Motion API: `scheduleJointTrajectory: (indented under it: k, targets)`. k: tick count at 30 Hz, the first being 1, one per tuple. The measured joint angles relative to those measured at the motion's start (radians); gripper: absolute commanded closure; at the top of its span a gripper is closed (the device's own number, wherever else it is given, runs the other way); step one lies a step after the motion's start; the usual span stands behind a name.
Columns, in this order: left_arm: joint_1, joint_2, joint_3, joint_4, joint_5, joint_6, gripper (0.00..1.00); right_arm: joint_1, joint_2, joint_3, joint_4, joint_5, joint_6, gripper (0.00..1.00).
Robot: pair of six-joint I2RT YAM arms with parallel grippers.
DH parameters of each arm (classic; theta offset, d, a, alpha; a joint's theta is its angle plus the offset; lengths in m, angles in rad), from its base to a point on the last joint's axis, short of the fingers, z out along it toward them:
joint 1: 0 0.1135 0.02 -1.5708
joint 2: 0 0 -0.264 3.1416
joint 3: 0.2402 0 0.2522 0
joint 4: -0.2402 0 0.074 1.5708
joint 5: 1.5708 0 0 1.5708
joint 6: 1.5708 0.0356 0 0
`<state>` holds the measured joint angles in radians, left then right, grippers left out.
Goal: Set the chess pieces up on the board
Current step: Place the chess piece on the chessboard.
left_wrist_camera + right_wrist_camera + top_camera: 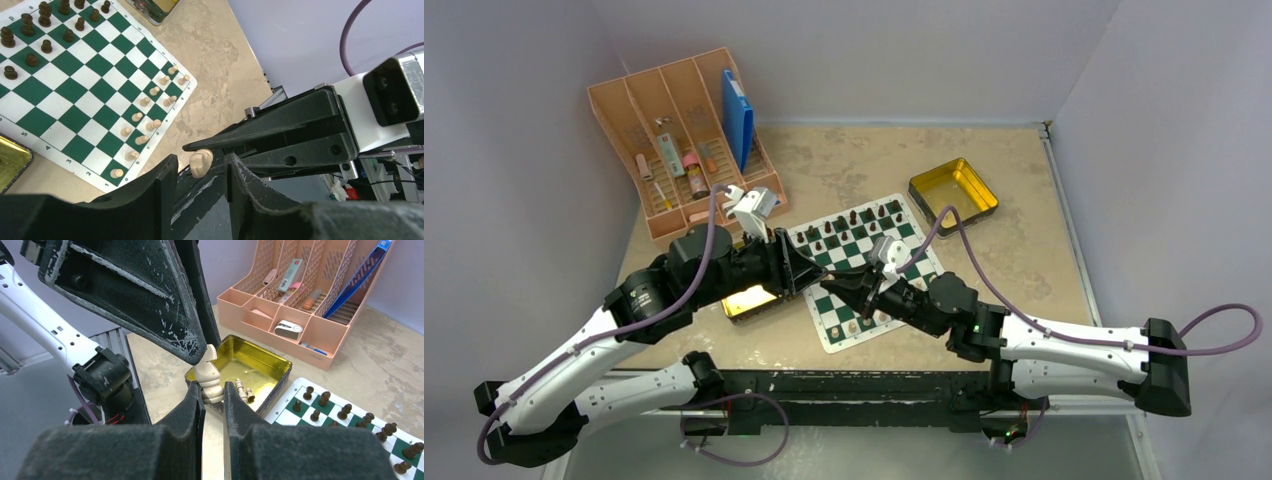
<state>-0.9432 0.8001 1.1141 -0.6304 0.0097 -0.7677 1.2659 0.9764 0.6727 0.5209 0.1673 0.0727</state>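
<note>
Getting there: light pieces (144, 101) are filling the near rows of the board (90, 90), some are lying in the tin (260, 357), right claw (214, 390) is clenching one piece (209, 371) midair, can't tell if left claw (201, 161) is gripping.

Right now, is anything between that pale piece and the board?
Only the left gripper, whose fingers flank the chess piece pinched by the right gripper. Nothing else visible lies between it and the board.

- board (75, 95): dark green and white checks, white border;
- chess pieces (137, 117): pale tan;
- other chessmen (31, 60): dark brown;
- tin (954, 186): gold;
- desk organiser (629, 115): peach, holding a blue folder (737, 118)
</note>
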Motion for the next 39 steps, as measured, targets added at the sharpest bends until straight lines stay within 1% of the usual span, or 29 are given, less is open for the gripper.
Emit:
scheduleJointTrajectory:
  k: [5,7,10,15,17,18,19,20,21,22,23,27,29,30,35,39]
  targets:
    - [0.0,0.001,0.0,-0.019,-0.011,0.0,0.63,0.0,-0.002,0.0,0.001,0.001,0.005,1.0]
    - [0.0,0.0,0.0,-0.021,-0.011,0.0,0.68,0.0,-0.002,0.0,0.005,0.002,0.006,1.0]
    - [0.0,-0.003,-0.003,-0.017,-0.011,0.0,0.78,0.0,-0.002,0.0,0.013,0.0,0.007,1.0]
    - [0.0,-0.023,-0.027,0.021,0.002,0.0,0.88,0.0,-0.002,0.0,0.016,0.0,0.011,1.0]
    - [0.0,-0.027,-0.033,0.034,0.009,0.001,0.96,0.0,-0.002,0.0,0.017,0.003,0.014,0.99]
    - [0.0,-0.027,-0.034,0.038,0.011,0.001,1.0,0.0,-0.003,0.0,0.017,0.005,0.014,0.96]
    - [0.0,-0.026,-0.034,0.041,0.013,0.001,1.0,0.0,-0.004,0.0,0.016,0.008,0.014,0.91]
    - [0.0,-0.025,-0.034,0.044,0.015,0.001,1.0,0.0,-0.005,0.0,0.016,0.01,0.013,0.81]
    - [0.0,-0.024,-0.034,0.047,0.016,0.001,1.0,0.0,-0.008,0.0,0.014,0.013,0.014,0.68]
    - [0.0,-0.022,-0.034,0.051,0.02,0.002,1.0,0.0,-0.011,0.0,0.011,0.019,0.015,0.59]
    - [0.0,-0.019,-0.034,0.058,0.024,0.006,1.0,0.0,-0.015,0.0,0.008,0.024,0.022,0.5]
    - [0.0,-0.003,-0.036,0.076,0.045,0.055,1.0,0.0,-0.047,-0.007,0.001,0.024,0.06,0.25]
    - [0.0,0.015,-0.036,0.075,0.044,0.084,1.0,0.0,-0.078,-0.019,0.0,0.024,0.076,0.03]
    - [0.0,0.024,-0.036,0.073,0.042,0.101,1.0,0.0,-0.099,-0.026,-0.004,0.024,0.086,0.02]
    - [0.0,0.053,-0.052,0.092,0.033,0.174,1.0,0.0,-0.222,-0.031,-0.05,0.064,0.169,0.01]
    - [0.0,0.066,-0.087,0.133,0.042,0.232,1.0,0.0,-0.292,0.021,-0.174,0.192,0.27,0.01]
